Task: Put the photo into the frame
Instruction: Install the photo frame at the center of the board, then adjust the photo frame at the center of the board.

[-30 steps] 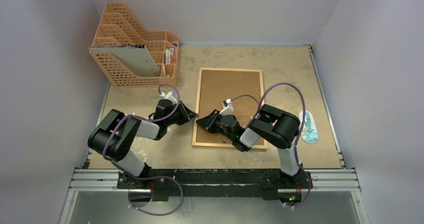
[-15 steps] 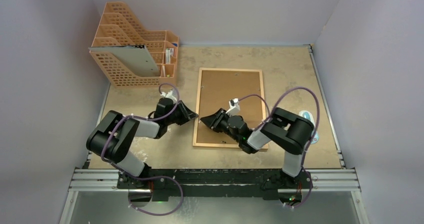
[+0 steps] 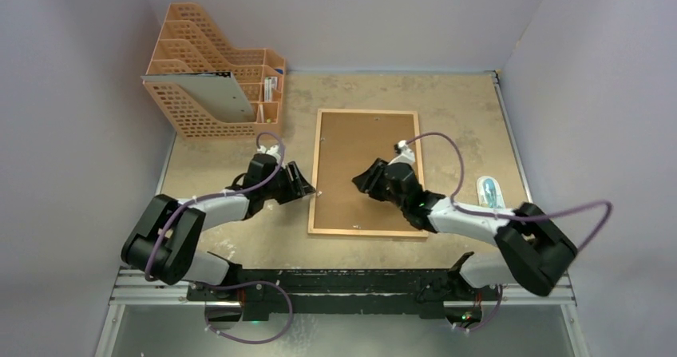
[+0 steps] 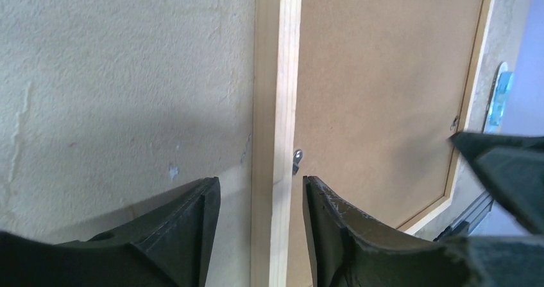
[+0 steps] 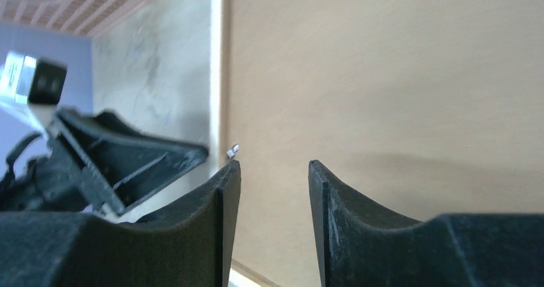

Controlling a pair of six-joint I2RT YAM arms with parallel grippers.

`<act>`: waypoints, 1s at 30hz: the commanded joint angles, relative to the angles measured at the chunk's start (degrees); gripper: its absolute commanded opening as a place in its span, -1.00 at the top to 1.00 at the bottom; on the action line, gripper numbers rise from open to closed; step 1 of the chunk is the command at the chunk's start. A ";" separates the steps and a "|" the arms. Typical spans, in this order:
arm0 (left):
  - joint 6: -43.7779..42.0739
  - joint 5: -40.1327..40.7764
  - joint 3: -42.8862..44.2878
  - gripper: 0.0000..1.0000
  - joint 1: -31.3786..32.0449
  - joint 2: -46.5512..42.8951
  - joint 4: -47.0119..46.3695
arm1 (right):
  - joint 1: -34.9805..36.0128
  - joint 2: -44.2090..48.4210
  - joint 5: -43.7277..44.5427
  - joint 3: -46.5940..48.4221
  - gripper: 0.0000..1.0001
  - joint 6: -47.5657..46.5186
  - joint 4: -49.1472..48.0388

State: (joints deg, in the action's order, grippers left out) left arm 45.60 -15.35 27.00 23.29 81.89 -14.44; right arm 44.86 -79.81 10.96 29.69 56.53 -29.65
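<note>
While the frame (image 3: pixel 367 112) lies back-up mid-picture, photo unseen, left end effector (image 4: pixel 256 187) is held released astride its left rail, right end effector (image 5: pixel 274 168) released above the backing (image 3: pixel 351 141); frame could be skewed by a bump.

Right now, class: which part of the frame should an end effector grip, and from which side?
Its left wooden rail, from above at the left end effector: the frame lies flat, hardboard backing up, so only a thin rail fits between jaws.
</note>
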 commanded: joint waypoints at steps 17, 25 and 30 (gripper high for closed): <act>-7.98 8.51 20.06 -0.12 0.00 12.49 5.77 | -25.79 1.57 0.67 18.56 -0.24 -15.06 26.51; -5.99 5.44 22.81 0.22 0.47 19.46 7.71 | -24.62 7.62 -33.32 10.25 -0.17 -22.39 18.35; -5.87 6.36 20.08 0.63 1.68 19.09 8.01 | -23.94 11.87 -36.00 6.27 -0.17 -21.05 19.37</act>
State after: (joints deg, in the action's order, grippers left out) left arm 39.90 -9.72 48.75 23.62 100.53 -8.49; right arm 20.58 -71.37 -16.78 38.02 36.45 -9.19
